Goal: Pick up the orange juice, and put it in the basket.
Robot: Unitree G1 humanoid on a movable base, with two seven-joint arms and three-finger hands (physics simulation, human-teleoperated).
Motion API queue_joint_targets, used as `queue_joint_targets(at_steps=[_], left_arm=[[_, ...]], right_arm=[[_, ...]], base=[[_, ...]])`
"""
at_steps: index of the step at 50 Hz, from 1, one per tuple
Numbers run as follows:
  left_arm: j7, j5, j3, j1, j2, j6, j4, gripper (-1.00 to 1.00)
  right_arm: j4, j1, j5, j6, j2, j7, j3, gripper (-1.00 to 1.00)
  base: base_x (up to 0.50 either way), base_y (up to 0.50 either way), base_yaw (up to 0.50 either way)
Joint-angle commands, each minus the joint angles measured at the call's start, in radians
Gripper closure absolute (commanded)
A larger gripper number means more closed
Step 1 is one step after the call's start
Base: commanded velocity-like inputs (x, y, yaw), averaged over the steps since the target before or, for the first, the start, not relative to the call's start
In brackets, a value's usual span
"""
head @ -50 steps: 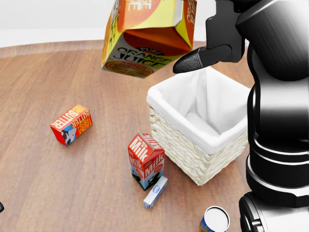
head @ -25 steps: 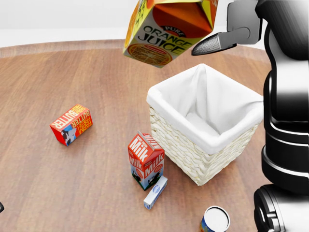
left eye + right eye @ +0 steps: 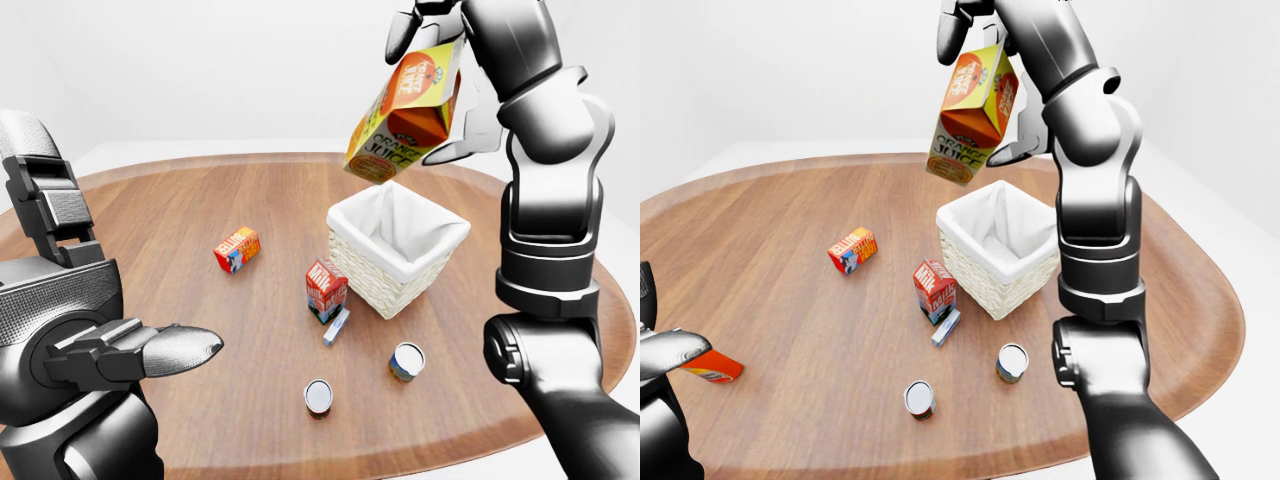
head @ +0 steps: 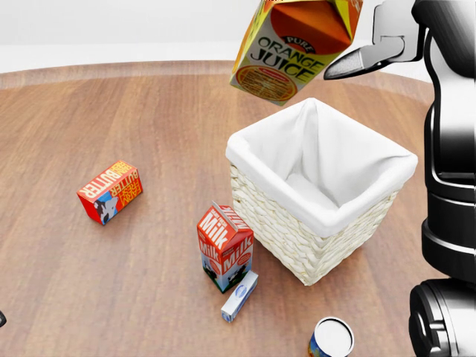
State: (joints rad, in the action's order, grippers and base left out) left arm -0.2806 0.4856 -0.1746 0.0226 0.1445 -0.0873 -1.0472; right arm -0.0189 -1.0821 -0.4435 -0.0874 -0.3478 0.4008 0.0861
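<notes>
Right hand (image 3: 432, 62) grips the orange juice carton (image 3: 407, 115), held tilted in the air above the white-lined wicker basket (image 3: 397, 247) on the round wooden table (image 3: 200, 220). Left hand (image 3: 130, 352) hangs at lower left, fingers extended, holding nothing. On the table: butter box (image 3: 237, 249), milk carton (image 3: 326, 289) just left of the basket with a small blue-white box (image 3: 336, 326) beside it, and two cans (image 3: 319, 397) (image 3: 406, 361).

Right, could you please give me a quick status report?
Right hand shut on orange juice carton, tilted above basket. Left hand idle. Nothing in the way.
</notes>
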Motion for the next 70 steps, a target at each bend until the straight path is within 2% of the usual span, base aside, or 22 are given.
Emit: queue_joint_targets(at_steps=[1, 21, 41, 49, 58, 70], left_arm=[[0.000, 0.000, 0.000, 0.000, 0.000, 0.000, 0.000, -1.00], [0.000, 0.000, 0.000, 0.000, 0.000, 0.000, 0.000, -1.00], [0.000, 0.000, 0.000, 0.000, 0.000, 0.000, 0.000, -1.00], [0.000, 0.000, 0.000, 0.000, 0.000, 0.000, 0.000, -1.00], [0.000, 0.000, 0.000, 0.000, 0.000, 0.000, 0.000, -1.00], [0.000, 0.000, 0.000, 0.000, 0.000, 0.000, 0.000, -1.00]], right_arm=[[-0.088, -0.035, -0.065, 0.000, -0.032, -0.016, 0.010, 1.00], [-0.226, -0.056, -0.105, 0.000, -0.030, 0.018, 0.005, 1.00], [-0.398, -0.122, -0.109, 0.000, -0.057, -0.017, 0.010, 1.00], [-0.480, -0.151, -0.103, 0.000, -0.062, -0.038, 0.012, 1.00], [-0.518, -0.128, -0.098, 0.000, -0.069, -0.063, 0.015, 1.00], [-0.664, -0.139, -0.063, 0.000, -0.052, -0.154, 0.013, 1.00]], base=[[0.00, 0.00, 0.00], [0.00, 0.00, 0.00], [0.00, 0.00, 0.00], [0.00, 0.00, 0.00], [0.00, 0.00, 0.00], [0.00, 0.00, 0.00]])
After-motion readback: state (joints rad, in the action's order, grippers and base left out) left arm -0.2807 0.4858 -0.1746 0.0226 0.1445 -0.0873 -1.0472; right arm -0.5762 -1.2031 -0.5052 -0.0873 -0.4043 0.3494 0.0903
